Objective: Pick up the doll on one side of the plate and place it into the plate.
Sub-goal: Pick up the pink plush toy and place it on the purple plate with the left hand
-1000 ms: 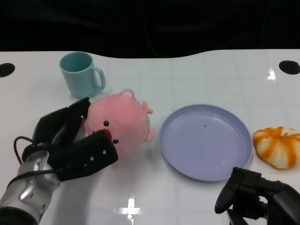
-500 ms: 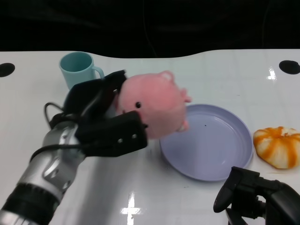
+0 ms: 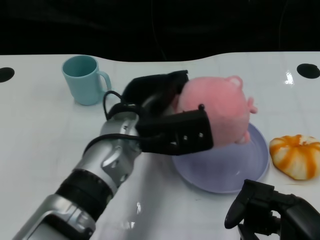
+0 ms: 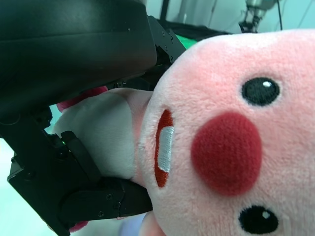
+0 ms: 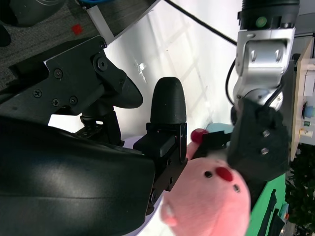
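The pick looks done and the carry is nearly finished: the left hand (image 3: 172, 125) has its black fingers wrapped round the pink pig doll (image 3: 220, 115) and holds it in the air over the lavender plate (image 3: 250, 167), above the plate's far part as the head camera sees it. What is left, by my reckoning, is to bring it down onto the plate and let go; the doll does not seem to touch the plate yet, though from this angle I cannot be sure of the gap. The doll is a plump, roundish thing, so its long axis is not marked; as far as I can tell it runs roughly level, across the table from the hand towards the orange-and-white pumpkin toy (image 3: 296, 156). Its small ears stick up and a stubby limb points right. In the left wrist view its face, with red nose and black eyes, fills the frame beside the fingers. The right hand (image 3: 265, 210) is held up in the air at the table's near edge, holding nothing, fingers loosely apart. A teal mug (image 3: 84, 79) stands well behind.
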Motion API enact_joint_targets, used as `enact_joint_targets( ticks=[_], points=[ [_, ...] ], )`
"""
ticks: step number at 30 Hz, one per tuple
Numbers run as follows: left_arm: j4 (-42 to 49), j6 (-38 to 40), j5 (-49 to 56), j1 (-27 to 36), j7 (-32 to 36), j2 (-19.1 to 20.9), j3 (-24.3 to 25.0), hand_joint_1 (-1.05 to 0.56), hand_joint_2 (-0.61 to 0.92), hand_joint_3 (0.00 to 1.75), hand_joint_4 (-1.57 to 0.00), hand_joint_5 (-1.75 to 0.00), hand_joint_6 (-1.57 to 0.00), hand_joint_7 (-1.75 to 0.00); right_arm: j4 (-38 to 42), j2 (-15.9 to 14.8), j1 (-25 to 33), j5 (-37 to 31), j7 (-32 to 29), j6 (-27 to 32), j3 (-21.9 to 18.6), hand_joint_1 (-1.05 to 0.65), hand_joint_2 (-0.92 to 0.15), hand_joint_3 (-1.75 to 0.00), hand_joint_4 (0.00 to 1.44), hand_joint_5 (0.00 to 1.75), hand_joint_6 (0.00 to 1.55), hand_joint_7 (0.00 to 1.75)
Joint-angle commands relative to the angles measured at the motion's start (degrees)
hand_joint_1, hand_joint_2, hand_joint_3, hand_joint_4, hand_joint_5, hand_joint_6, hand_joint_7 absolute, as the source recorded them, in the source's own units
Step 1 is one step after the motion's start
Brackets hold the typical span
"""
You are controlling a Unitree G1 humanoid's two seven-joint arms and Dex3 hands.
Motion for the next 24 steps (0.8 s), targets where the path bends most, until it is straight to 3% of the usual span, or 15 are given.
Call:
enact_joint_targets(
  ticks=[1,8,12,15,18,19,21,22,24],
  points=[
    [2.41,0.85,0.56,-2.92,0.05,-1.53,-0.85,-0.22,0.46,1.01,-0.92,-1.75,-0.70,-1.75,-0.90,-0.46,0.46,-0.02,-0.16,-0.30,-0.06,-0.06,-0.61,-1.16,0.62,1.75,0.54,1.51],
    [9.21,1.41,0.08,-6.12,0.19,-6.24,-1.97,-0.26,0.64,0.73,-0.91,-1.75,-0.65,-1.69,-1.90,-0.66,0.86,-0.57,-0.21,0.00,0.08,-0.06,-0.61,-1.16,0.62,1.73,0.55,1.49],
    [11.93,1.38,-0.03,-7.20,-1.16,-7.47,-2.66,-0.23,0.67,0.69,-0.89,-1.75,-0.64,-1.74,-2.58,-0.60,1.06,-0.74,-0.36,0.69,0.43,-0.07,-0.61,-1.15,0.62,1.73,0.55,1.49],
    [13.14,2.07,0.40,-7.86,-1.95,-8.01,-3.39,-0.24,0.66,0.66,-0.87,-1.75,-0.66,-1.65,-2.75,-0.57,1.12,-0.88,-0.46,0.65,0.64,-0.07,-0.61,-1.15,0.62,1.73,0.56,1.48],
    [13.21,3.58,-0.17,-8.34,-4.35,-8.40,-3.42,-0.27,0.77,0.38,-0.79,-1.75,-0.73,-1.17,-2.83,-0.54,1.11,-0.93,-0.42,0.53,0.69,-0.07,-0.61,-1.16,0.62,1.73,0.56,1.48],
    [12.95,4.08,-0.66,-8.37,-5.50,-8.51,-3.18,-0.28,0.82,0.25,-0.74,-1.74,-0.79,-0.85,-2.86,-0.50,1.10,-0.97,-0.43,0.52,0.71,-0.06,-0.60,-1.16,0.62,1.73,0.56,1.48],
    [12.30,4.25,-1.62,-8.14,-7.20,-8.53,-2.66,-0.29,0.87,0.13,-0.70,-1.73,-0.86,-0.51,-2.93,-0.46,1.07,-0.88,-0.38,0.60,0.64,-0.06,-0.60,-1.17,0.62,1.73,0.56,1.48],
    [11.72,3.97,-2.05,-7.84,-8.05,-8.33,-2.51,-0.36,0.89,0.08,-0.62,-1.57,-0.77,-0.34,-3.00,-0.47,1.05,-0.82,-0.36,0.73,0.60,-0.06,-0.60,-1.17,0.62,1.73,0.56,1.48],
    [10.39,3.65,-2.29,-7.43,-10.42,-7.60,-3.10,-0.46,0.91,0.08,-0.45,-1.23,-0.66,-0.18,-2.93,-0.66,1.08,-1.00,-0.28,0.51,0.50,-0.06,-0.60,-1.17,0.62,1.73,0.56,1.48]
  ],
)
